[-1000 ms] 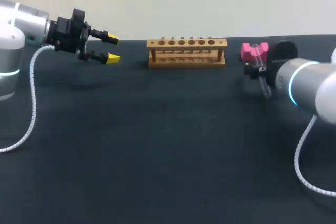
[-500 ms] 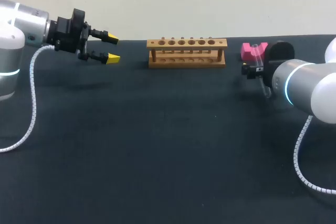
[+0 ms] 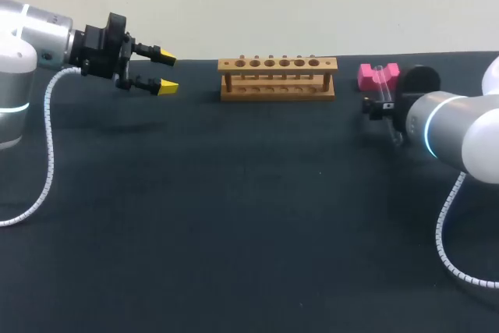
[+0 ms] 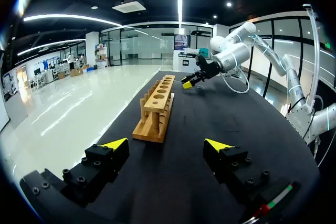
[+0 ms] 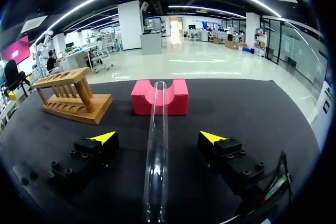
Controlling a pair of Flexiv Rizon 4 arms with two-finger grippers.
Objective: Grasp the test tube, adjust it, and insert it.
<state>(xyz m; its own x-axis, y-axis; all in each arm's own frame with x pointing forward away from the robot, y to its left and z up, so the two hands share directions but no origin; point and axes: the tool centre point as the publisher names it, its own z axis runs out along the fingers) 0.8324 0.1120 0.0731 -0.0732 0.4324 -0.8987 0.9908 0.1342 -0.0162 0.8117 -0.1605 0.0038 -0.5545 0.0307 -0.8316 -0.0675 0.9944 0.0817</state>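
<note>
A clear glass test tube (image 5: 157, 140) lies with its far end in the notch of a pink block (image 5: 159, 98), sloping down towards my right gripper. That right gripper (image 5: 158, 138) is open, one yellow-tipped finger on each side of the tube, both clear of it. In the head view the tube (image 3: 383, 83) and the pink block (image 3: 377, 76) sit at the far right, with the right gripper (image 3: 380, 107) just in front of them. A wooden rack (image 3: 277, 77) with a row of holes stands at the back middle. My left gripper (image 3: 160, 72) hovers open and empty left of the rack (image 4: 156, 108).
The black tabletop (image 3: 234, 216) stretches wide in front of the rack. White coiled cables (image 3: 47, 138) hang from both arms. The table's far edge runs just behind the rack and the pink block.
My right arm has shifted slightly by the pink block, its gripper still open around the tube. The left arm has not moved.
</note>
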